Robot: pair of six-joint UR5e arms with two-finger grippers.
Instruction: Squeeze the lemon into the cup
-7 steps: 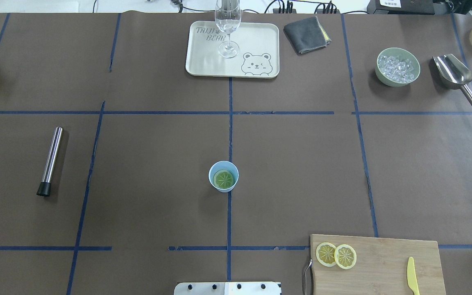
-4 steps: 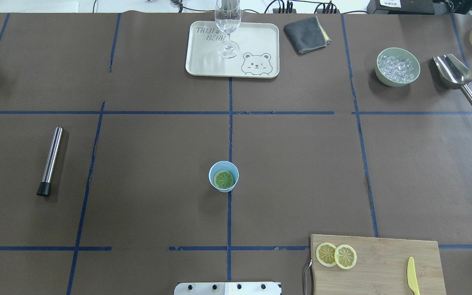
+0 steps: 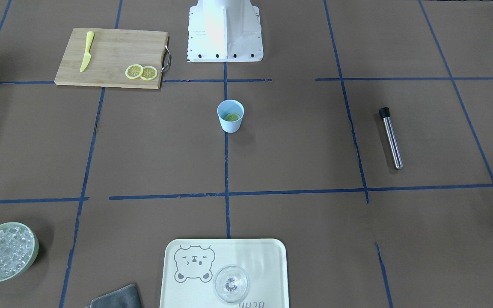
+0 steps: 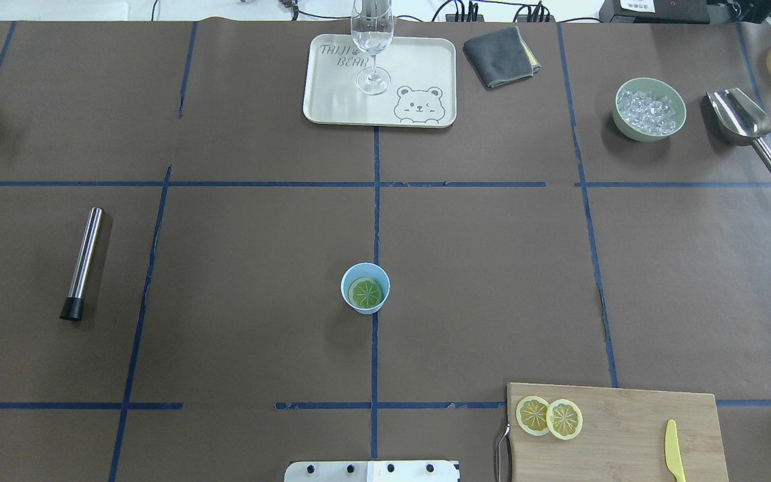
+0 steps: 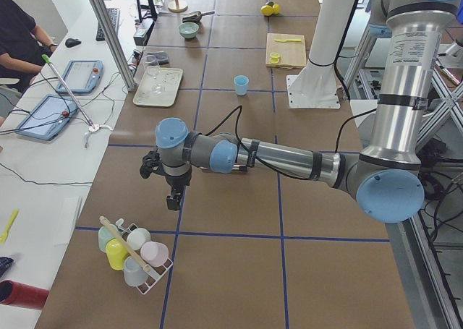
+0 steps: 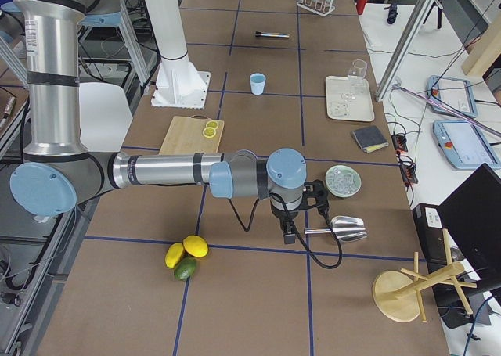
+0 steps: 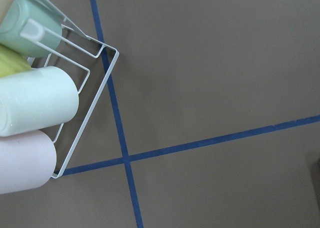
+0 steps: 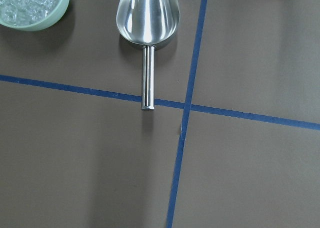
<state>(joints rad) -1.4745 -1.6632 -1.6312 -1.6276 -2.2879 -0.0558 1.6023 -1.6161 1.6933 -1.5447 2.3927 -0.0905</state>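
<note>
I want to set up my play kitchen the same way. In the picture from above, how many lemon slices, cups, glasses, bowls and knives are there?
Cups: 1
Lemon slices: 3, one in the cup, two on the cutting board
Glasses: 1
Bowls: 1
Knives: 1
Total: 7

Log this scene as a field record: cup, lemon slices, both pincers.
cup: light blue, upright at table centre
lemon slice: one, inside the cup
spare slices: two, overlapping on the cutting board
left pincer: far from the cup, near the rack; open or shut unclear
right pincer: beside the scoop; open or shut unclear
</note>
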